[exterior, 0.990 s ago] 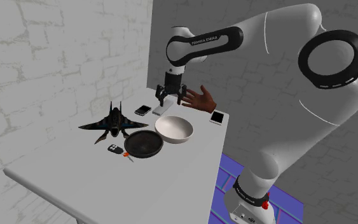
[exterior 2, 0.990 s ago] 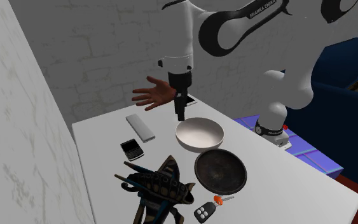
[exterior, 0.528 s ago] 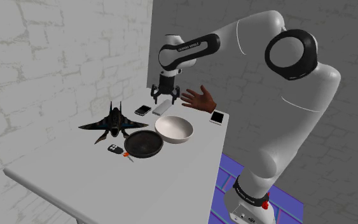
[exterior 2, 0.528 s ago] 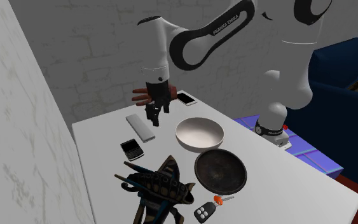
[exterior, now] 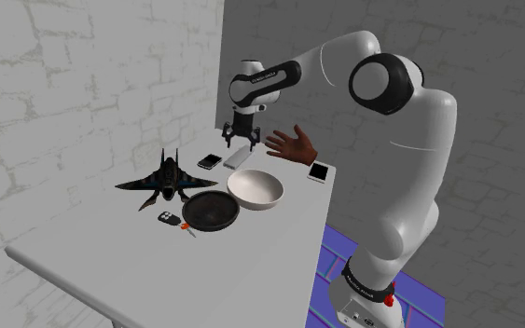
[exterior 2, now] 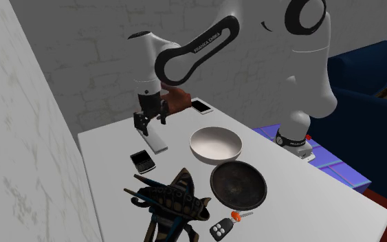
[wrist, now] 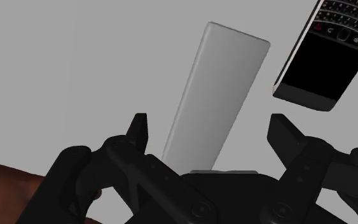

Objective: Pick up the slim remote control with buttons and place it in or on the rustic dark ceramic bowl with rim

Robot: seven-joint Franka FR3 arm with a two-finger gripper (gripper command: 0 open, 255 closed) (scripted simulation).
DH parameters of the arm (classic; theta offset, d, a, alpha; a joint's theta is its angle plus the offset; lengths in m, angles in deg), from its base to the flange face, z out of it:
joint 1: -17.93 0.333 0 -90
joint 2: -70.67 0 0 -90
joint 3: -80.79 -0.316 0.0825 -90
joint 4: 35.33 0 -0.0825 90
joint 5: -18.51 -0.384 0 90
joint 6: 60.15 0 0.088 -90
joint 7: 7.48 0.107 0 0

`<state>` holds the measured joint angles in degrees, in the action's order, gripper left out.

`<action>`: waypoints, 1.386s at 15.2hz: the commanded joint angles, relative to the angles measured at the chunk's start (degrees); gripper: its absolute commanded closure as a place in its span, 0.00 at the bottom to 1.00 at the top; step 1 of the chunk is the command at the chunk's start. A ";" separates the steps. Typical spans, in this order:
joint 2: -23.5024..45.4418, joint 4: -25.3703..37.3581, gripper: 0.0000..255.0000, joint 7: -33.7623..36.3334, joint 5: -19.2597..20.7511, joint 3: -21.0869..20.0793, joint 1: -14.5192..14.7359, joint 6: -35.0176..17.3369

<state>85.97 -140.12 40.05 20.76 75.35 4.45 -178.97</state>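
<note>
The gripper [exterior 2: 150, 124] has slid sideways past the brown model hand [exterior 2: 174, 102] and now hangs over the slim grey remote [exterior 2: 156, 141]. Its fingers are spread wide. In the wrist view the gripper [wrist: 210, 127] straddles the near end of the remote [wrist: 219, 95], with bare table showing between each finger and the remote's long edges. A black keypad phone [wrist: 327, 51] lies just beyond one fingertip, close beside the remote's far corner. On the other finger's side lies the brown model hand. A white bowl [exterior 2: 216, 144] sits near the gripper, toward the arm's base. The dark bowl [exterior 2: 238, 184] lies beyond it, well apart from the gripper. A toy jet [exterior 2: 171, 199] and a key fob [exterior 2: 220, 230] sit farther off still. The arm's lettering [exterior 2: 209, 42] reads FRANKA EMIKA.
</note>
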 commanded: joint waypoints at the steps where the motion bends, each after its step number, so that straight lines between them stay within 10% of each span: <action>1: 3.37 3.27 0.00 2.45 0.30 1.22 -0.62 -0.54; 18: 7.94 3.00 0.00 4.26 0.62 2.14 -0.94 -5.66; 19: 7.94 3.00 1.00 4.26 0.62 2.14 -0.94 -5.66; 21: 7.93 2.99 1.00 4.26 0.62 2.14 -0.94 -5.66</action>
<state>93.89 -137.12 44.31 21.38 77.49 3.52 -184.63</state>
